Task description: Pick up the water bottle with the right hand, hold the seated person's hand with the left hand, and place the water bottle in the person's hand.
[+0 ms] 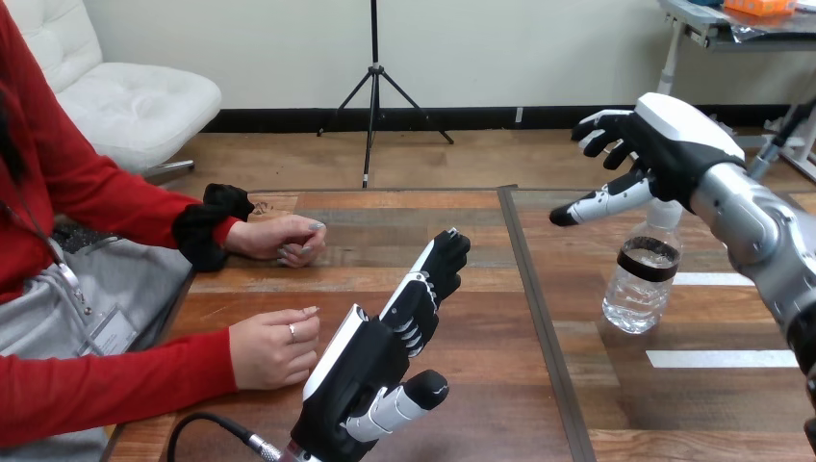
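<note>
A clear water bottle (640,277) with a black band stands upright on the right half of the table. My right hand (654,144) hovers just above and behind its cap, fingers spread and open, thumb pointing left, not gripping it. My left hand (385,346) reaches forward over the table's middle with straight fingers, open and holding nothing. The person sits at the left. Their nearer hand (272,348) rests loosely closed on the table just left of my left hand, apart from it. Their farther hand (284,239) lies curled on the table further back.
A dark seam (527,279) runs front to back down the wooden table, between my left hand and the bottle. White tape strips (717,358) mark the right half near the bottle.
</note>
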Controlling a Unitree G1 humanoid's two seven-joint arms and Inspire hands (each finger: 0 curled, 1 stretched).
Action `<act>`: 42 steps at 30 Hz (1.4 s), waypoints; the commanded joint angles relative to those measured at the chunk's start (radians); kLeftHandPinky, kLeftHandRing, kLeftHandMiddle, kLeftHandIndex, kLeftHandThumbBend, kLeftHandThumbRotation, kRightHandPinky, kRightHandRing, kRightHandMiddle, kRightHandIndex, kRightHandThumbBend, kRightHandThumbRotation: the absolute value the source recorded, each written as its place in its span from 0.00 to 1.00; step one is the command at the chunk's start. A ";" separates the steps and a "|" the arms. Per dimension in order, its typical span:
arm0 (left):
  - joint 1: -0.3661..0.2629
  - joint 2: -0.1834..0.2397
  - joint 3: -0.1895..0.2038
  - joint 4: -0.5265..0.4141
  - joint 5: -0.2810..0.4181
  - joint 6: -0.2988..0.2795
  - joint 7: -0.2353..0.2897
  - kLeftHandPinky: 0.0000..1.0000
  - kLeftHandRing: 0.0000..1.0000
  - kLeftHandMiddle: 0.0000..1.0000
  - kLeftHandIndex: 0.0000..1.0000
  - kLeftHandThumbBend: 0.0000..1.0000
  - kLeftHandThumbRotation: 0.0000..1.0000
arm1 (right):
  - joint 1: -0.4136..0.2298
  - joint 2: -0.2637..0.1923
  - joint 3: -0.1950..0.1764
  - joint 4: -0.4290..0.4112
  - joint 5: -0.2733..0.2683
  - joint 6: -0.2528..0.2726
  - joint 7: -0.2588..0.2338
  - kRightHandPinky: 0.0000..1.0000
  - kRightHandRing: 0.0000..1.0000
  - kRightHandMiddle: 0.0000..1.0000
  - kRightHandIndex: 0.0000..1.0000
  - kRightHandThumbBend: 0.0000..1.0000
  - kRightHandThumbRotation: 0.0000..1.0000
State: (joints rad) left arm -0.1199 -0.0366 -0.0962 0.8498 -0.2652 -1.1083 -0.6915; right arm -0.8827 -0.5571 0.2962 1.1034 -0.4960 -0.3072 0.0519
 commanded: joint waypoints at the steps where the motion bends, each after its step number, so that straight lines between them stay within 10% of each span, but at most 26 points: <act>1: -0.061 0.003 0.016 -0.023 -0.015 0.003 -0.005 1.00 1.00 1.00 1.00 1.00 0.79 | 0.026 -0.025 -0.050 -0.047 0.036 -0.022 -0.056 0.62 0.76 0.81 0.85 1.00 0.50; 42: -0.098 0.030 0.068 -0.004 -0.066 0.017 -0.093 1.00 1.00 1.00 1.00 1.00 0.80 | 0.174 0.032 -0.240 -0.070 0.244 -0.229 -0.234 0.82 0.87 0.85 0.92 1.00 0.56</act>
State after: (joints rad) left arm -0.1576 -0.0151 -0.0495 0.8507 -0.3040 -1.0911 -0.7692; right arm -0.6912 -0.5500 0.0896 1.0708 -0.2773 -0.5015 -0.1588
